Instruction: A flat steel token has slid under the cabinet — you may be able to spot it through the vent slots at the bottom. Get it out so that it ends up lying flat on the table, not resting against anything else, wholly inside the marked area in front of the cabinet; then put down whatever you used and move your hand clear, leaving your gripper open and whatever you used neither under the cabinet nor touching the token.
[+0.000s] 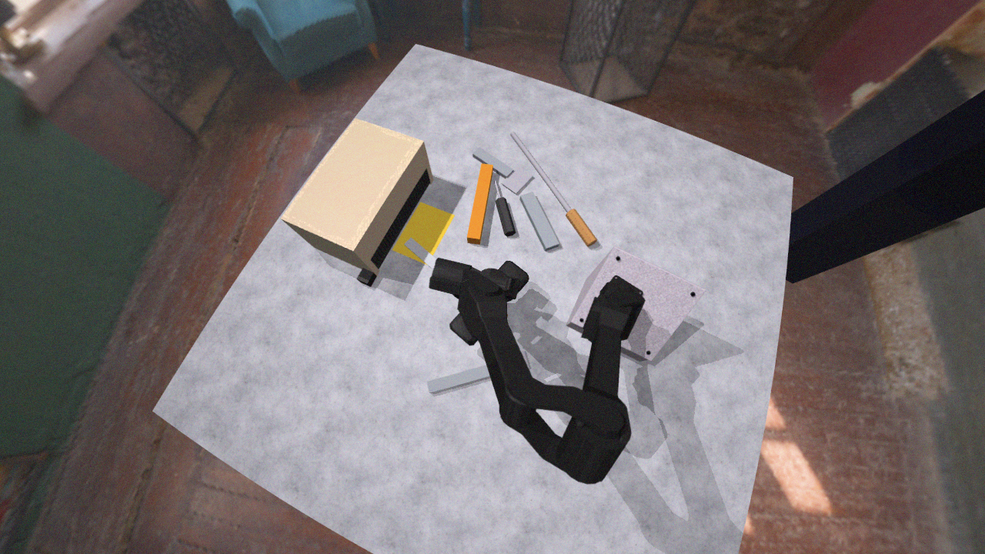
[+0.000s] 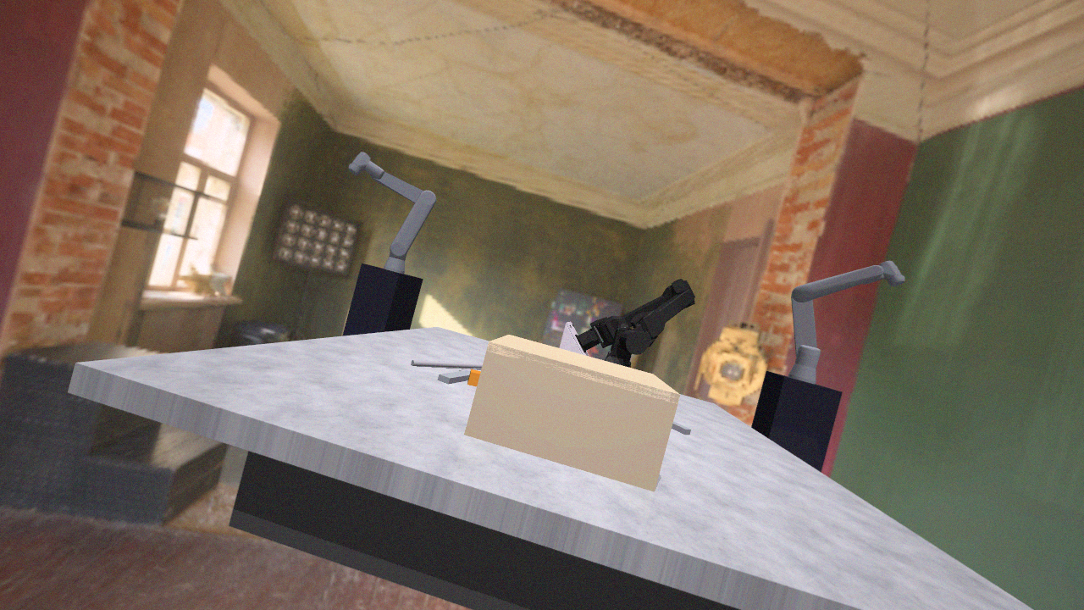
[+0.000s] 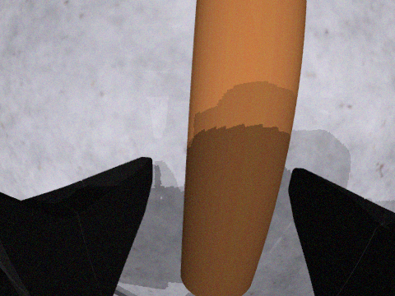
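Standing spread, the gripper (image 3: pixel 220 176) has an orange handle (image 3: pixel 243 88) between its fingers, with a strip of table (image 3: pixel 82 61) showing on each side of the handle, so neither finger touches it and nothing is pinched. This handle is a smooth, round orange bar, its blunt end nearest the wrist camera and its lower half in shadow. From the top view the gripper (image 1: pixel 440 272) sits low just off the near corner of the yellow area (image 1: pixel 432 221) in front of the cabinet (image 1: pixel 358 185). A small flat grey piece (image 1: pixel 415 246) lies just beside the gripper, partly on the yellow area's corner and close to the cabinet's dark slots. Whether that piece is the token or the tool's tip cannot be told, and the handle itself is hidden under the gripper in this view
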